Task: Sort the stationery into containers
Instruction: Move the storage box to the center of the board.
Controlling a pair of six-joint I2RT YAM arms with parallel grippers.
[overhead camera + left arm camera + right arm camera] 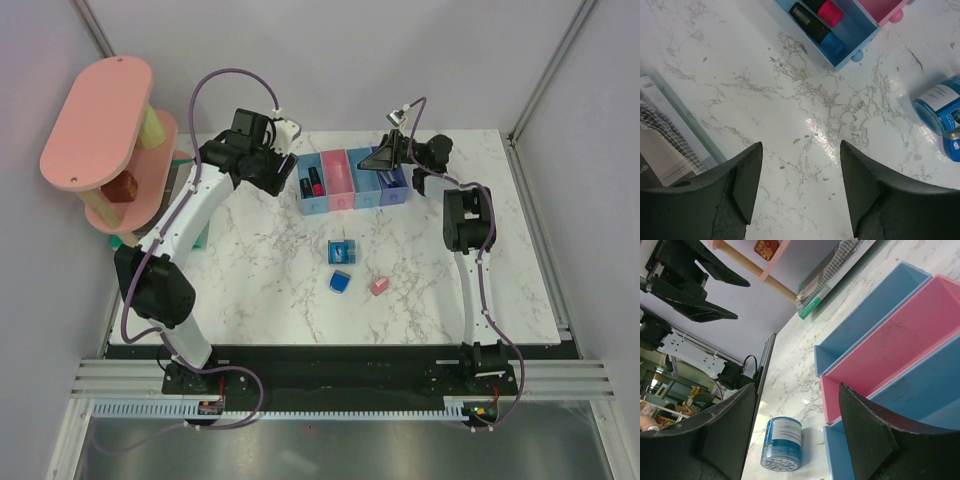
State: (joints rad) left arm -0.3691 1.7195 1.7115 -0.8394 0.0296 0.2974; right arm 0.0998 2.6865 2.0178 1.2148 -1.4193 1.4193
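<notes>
Marble table [805, 100] spreads open beneath the released left jaws; right jaws gape, unloaded, above the bins' [900, 345] rims.

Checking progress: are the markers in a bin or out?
In: both markers lie inside the end light blue bin, pink and blue caps visible.

The table [765, 85] was a white marble-look slab with grey veins, smooth and glossy, with a bright patch of glare on it. The light blue bin [852, 30] looked like smooth plastic. The pink bin [900, 340] looked the same, though its floor was scuffed dark. The round blue roll [782, 444] bore a shiny label. The jaws of the left gripper [800, 150] were matt black and faintly grainy.
</notes>
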